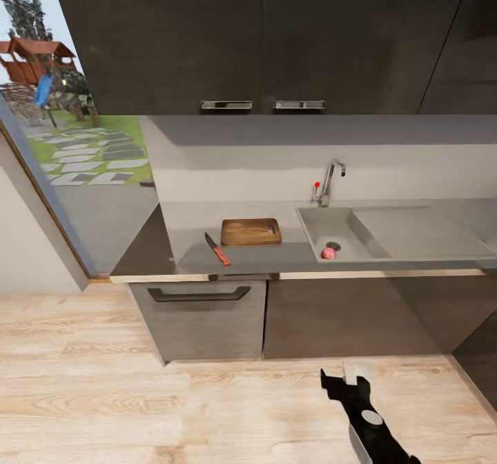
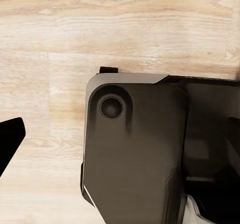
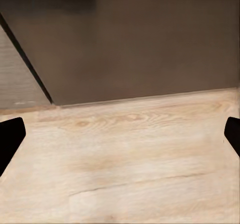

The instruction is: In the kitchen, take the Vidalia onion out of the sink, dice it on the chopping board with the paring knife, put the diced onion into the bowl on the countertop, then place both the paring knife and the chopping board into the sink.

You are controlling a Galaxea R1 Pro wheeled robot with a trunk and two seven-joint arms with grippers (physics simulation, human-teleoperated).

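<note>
The onion [image 1: 328, 253] in the sink [image 1: 314, 233], judged round and slippery, is best pinched across its middle; the right gripper [image 3: 120, 139] is spread wide, the left's state cannot be told.

Glossy grey countertop [image 1: 186, 233], wooden chopping board [image 1: 250, 232] lying flat, paring knife [image 1: 218, 249] just beside it, sink [image 1: 397, 233] set in alongside

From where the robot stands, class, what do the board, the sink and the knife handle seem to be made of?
Board: apparently wood, brown with a faint grain, matte. Sink: plain matte grey, perhaps steel or composite; the render leaves it open. Knife: red-orange handle, probably plastic, too small to tell.
</note>
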